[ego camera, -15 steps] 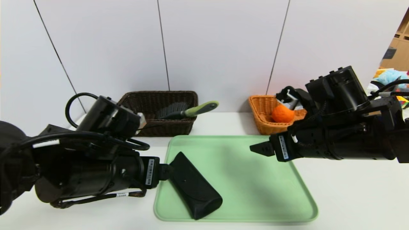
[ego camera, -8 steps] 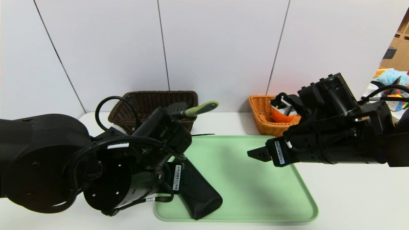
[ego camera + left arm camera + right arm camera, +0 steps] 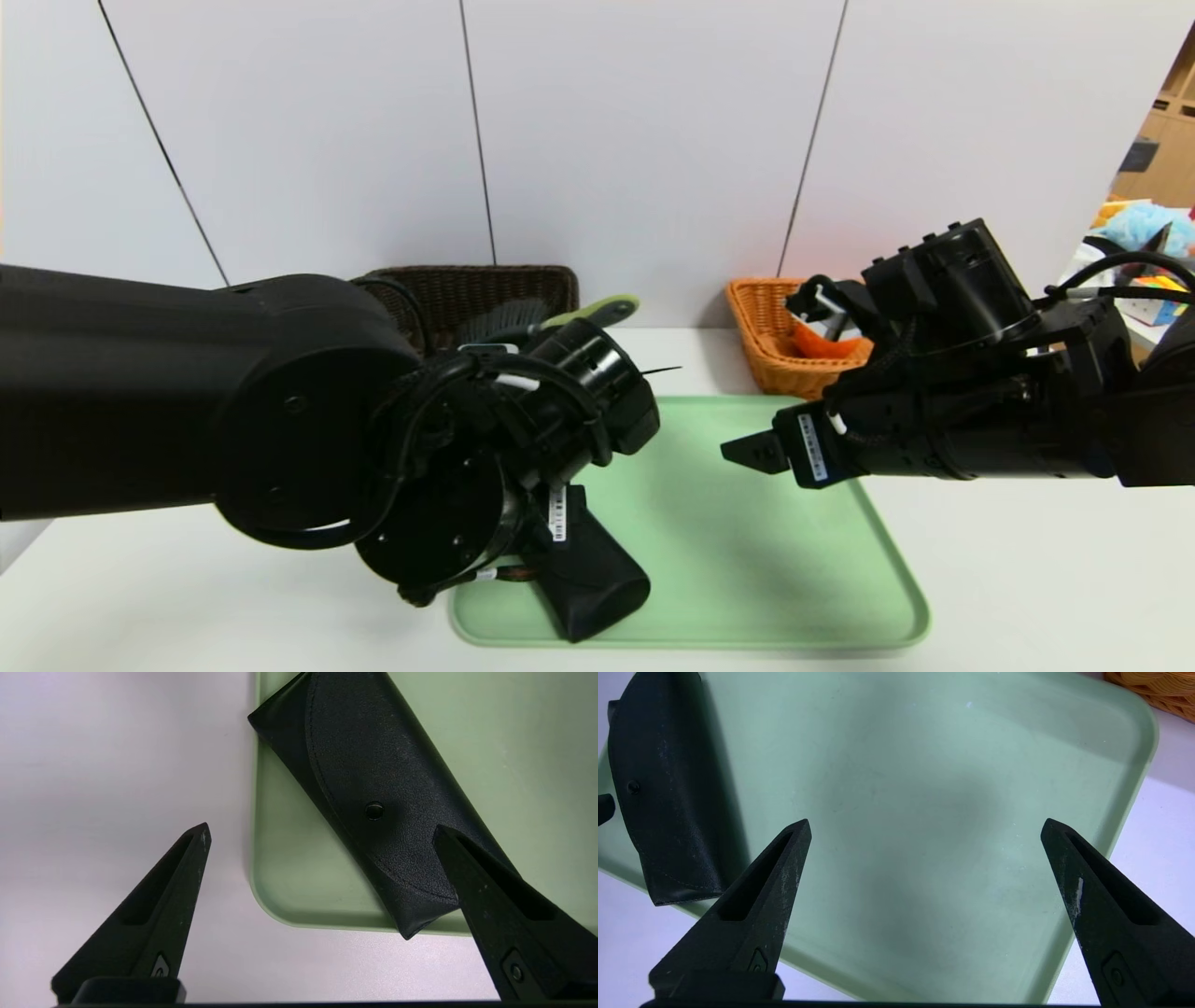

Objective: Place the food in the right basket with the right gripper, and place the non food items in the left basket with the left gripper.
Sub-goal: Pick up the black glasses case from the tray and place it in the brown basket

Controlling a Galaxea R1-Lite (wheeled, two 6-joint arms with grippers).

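The black flap case (image 3: pixel 602 581) lies slanted on the near-left part of the green tray (image 3: pixel 747 560). My left gripper (image 3: pixel 322 833) hovers open over the case's (image 3: pixel 373 765) near end, one finger above it, the other over the table beside the tray's corner. The brush (image 3: pixel 588 317) rests in the dark brown left basket (image 3: pixel 485 276), its green handle sticking out over the rim. The orange food (image 3: pixel 823 343) sits in the light tan right basket (image 3: pixel 761 322), partly hidden by my right arm. My right gripper (image 3: pixel 747 453) hangs open and empty over the tray (image 3: pixel 924 742).
The white table (image 3: pixel 1027 579) carries the tray in the middle and both baskets against the back wall. My bulky left arm fills the near left of the head view. Clutter shows beyond the table's far right edge.
My left arm has swung right and forward, its wrist turning down over the case. The right arm has drifted slightly left and now covers more of the orange.
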